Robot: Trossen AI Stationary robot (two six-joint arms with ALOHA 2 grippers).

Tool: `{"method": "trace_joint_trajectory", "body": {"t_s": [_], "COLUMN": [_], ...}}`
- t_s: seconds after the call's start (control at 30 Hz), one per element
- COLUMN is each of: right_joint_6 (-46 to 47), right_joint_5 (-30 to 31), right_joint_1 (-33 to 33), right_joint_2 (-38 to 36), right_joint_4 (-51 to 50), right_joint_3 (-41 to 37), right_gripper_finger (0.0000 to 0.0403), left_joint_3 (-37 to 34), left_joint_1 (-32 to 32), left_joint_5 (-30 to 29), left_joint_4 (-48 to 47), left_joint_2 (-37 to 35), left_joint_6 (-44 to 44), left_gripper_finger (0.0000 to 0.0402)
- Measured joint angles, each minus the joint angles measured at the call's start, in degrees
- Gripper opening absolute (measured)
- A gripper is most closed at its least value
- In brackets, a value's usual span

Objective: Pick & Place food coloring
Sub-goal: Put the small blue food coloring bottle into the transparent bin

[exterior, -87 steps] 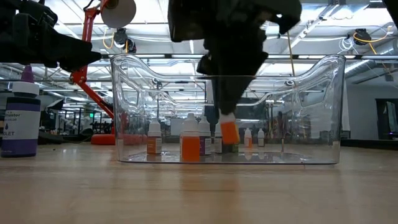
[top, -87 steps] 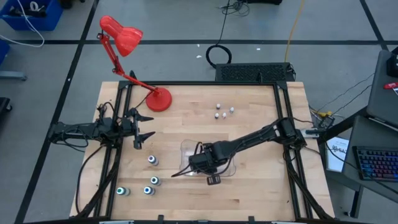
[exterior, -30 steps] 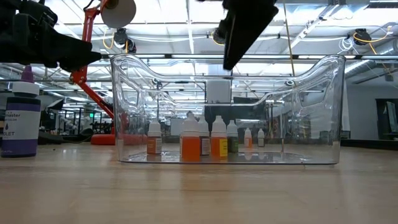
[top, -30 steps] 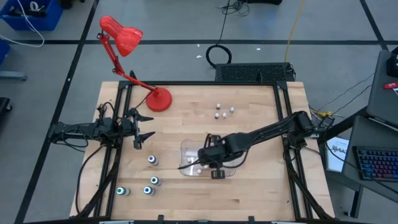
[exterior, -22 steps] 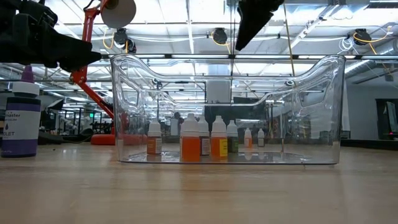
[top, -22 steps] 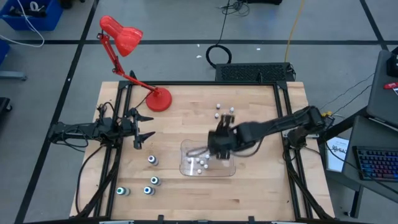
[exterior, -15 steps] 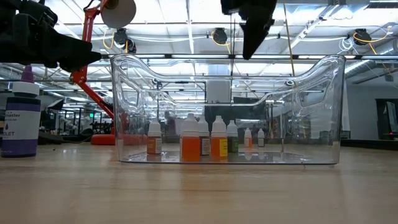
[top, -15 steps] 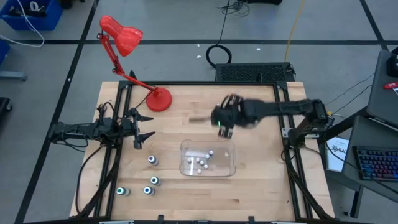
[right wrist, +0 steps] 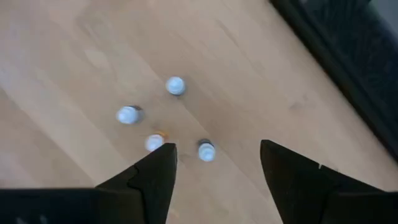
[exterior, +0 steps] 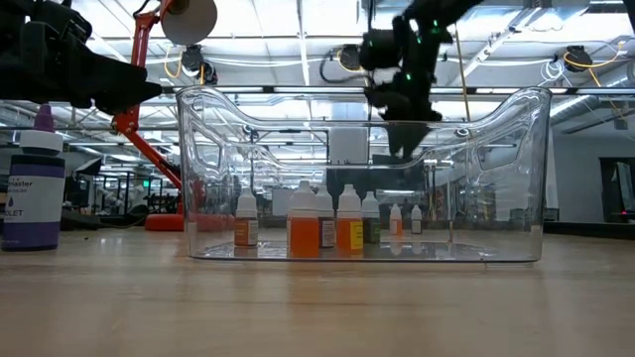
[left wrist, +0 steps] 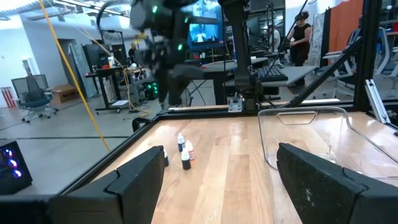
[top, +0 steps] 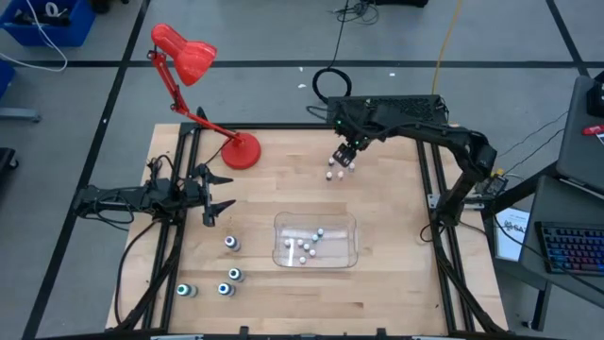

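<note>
A: From the left, where does everything stand?

B: The left pincer waits at the left edge of the wooden surface, its fingers apart and holding nothing. In front of it stand 4 larger food coloring bottles with tops of differing colors. In the middle sits the clear plastic tray, with about 6 small bottles upright inside; the low view shows orange and darker fills.

A: And the right side?

B: The right pincer hangs over the far part of the surface, fingers spread and empty, right above a loose cluster of 4 small bottles, which its wrist view shows standing close together but apart.

A: How should those handle?

B: Light, I'd judge, and stiff plastic, so no crushing worry. They look narrow and top-heavy, so a nudge could tip one. The smooth round body could slip or twist; closing on the body just under the cap seems safest.

A: Any risk from the neighbours?

B: Yes. The 2 nearest the fingers sit just beside each other, so a finger may knock one over.
</note>
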Motion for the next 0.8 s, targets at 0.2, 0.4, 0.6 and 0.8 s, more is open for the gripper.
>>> {"method": "trace_joint_trajectory", "body": {"t_s": [0.2, 0.4, 0.6, 0.8], "right_joint_6": [-1.56, -1.59, -1.56, -1.70], "right_joint_5": [-2.27, -2.32, -6.10, -6.78], "right_joint_1": [-2.94, -2.36, -1.97, -1.99], "right_joint_2": [-0.02, -0.02, -0.02, -0.02], "right_joint_4": [4.36, 7.54, 13.20, 17.11], "right_joint_3": [-7.82, -12.79, -16.85, -19.38], "right_gripper_finger": [0.0211, 0.0212, 0.0212, 0.0211], "left_joint_3": [0.00, 0.00, 0.00, 0.00], "left_joint_1": [0.00, 0.01, 0.02, 0.01], "left_joint_5": [0.00, 0.01, 0.00, 0.00], "left_joint_4": [0.00, -0.02, 0.00, -0.02], "left_joint_2": [0.01, 0.01, 0.00, 0.00], "left_joint_6": [0.00, 0.00, 0.00, 0.00], "left_gripper_finger": [0.0306, 0.0306, 0.0306, 0.0306]}}
